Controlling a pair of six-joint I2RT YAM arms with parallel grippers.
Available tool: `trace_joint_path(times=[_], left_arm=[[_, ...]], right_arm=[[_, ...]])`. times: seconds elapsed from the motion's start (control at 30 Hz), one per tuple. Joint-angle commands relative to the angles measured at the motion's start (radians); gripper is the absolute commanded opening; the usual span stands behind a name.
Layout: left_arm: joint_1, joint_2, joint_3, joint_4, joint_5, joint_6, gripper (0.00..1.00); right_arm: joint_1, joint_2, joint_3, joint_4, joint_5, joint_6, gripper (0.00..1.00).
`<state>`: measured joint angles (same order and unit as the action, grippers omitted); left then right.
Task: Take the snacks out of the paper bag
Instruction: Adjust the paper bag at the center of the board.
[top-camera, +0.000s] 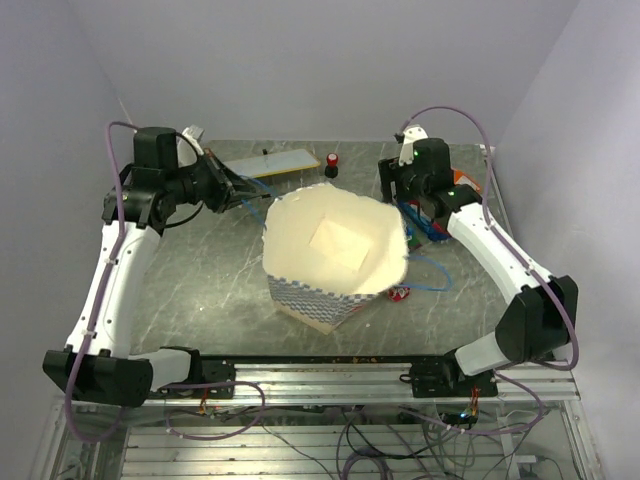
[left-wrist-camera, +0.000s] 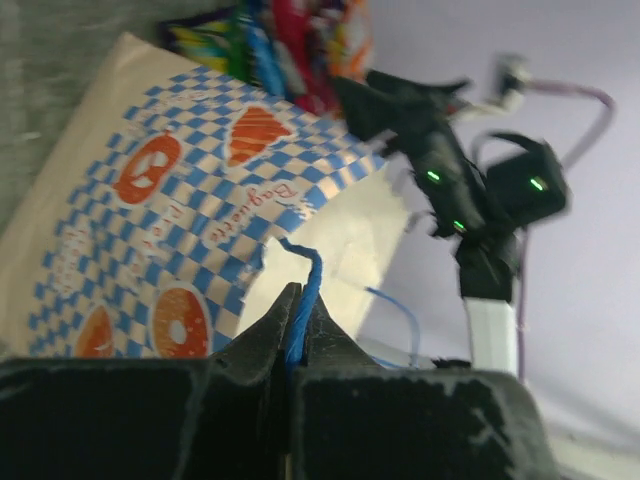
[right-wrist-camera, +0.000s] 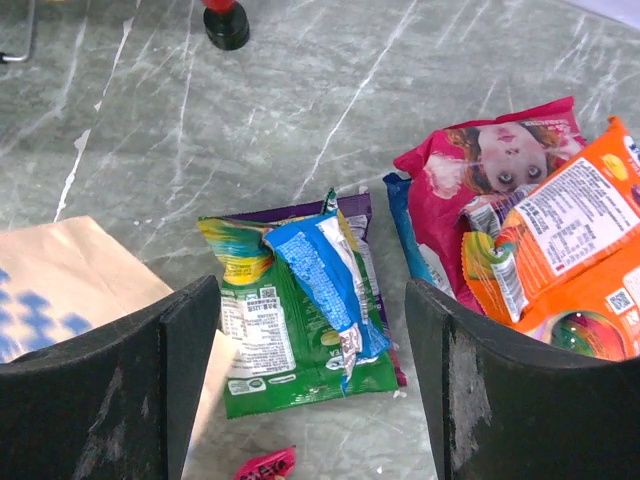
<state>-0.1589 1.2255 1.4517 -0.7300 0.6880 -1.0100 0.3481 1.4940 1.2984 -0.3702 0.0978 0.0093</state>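
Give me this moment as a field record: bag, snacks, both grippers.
paper bag: standing on the table, mouth open, no packet visible inside
snacks: on the table beside the bag: green packet, blue packet, magenta packet, orange packet
left gripper: shut on the bag's blue cord handle
right gripper: open above the green packet, holding nothing

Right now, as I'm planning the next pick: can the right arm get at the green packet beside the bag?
Probably yes: the right tool hangs open directly over the green packet. Only a blue packet lies across it; the paper bag sits to one side.
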Motion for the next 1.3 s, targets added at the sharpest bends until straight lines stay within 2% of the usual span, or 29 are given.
trace_joint_path(times=[0.0,0.17,0.43,0.5,0.63,0.77,0.83,0.9,1.07,1.27], left_arm=[[0.09,-0.008,0.001,-0.18,-0.059,0.166,0.07],[0.117,0.01,0.025,-0.285,-0.135,0.282,0.07],[0.135,0.014,0.058,-0.359,-0.192,0.358,0.1],[0.135,0.013,0.068,-0.371,-0.195,0.37,0.17],[0.135,0.011,0.083,-0.38,-0.189,0.385,0.41],[0.136,0.011,0.091,-0.375,-0.172,0.394,0.72],[0.136,0.007,0.105,-0.384,-0.178,0.402,0.88],[0.137,0.003,0.127,-0.403,-0.201,0.419,0.99],[0.137,-0.003,0.193,-0.483,-0.292,0.472,1.0],[0.136,-0.02,0.258,-0.544,-0.357,0.499,1.0]], right_arm=[[-0.006,-0.06,-0.036,0.021,0.034,0.0,0.75],[-0.005,-0.091,-0.055,0.016,0.035,0.013,0.75],[-0.005,-0.117,-0.068,0.002,0.025,0.049,0.75],[-0.006,-0.122,-0.067,-0.003,0.026,0.057,0.76],[-0.005,-0.126,-0.043,-0.03,0.034,0.071,0.8],[-0.006,-0.118,-0.009,-0.067,0.044,0.082,0.99],[-0.006,-0.123,0.004,-0.076,0.063,0.1,1.0],[-0.005,-0.138,0.009,-0.069,0.095,0.135,1.0],[-0.005,-0.166,0.046,-0.076,0.182,0.308,1.0],[-0.004,-0.213,0.098,-0.095,0.158,0.425,1.0]])
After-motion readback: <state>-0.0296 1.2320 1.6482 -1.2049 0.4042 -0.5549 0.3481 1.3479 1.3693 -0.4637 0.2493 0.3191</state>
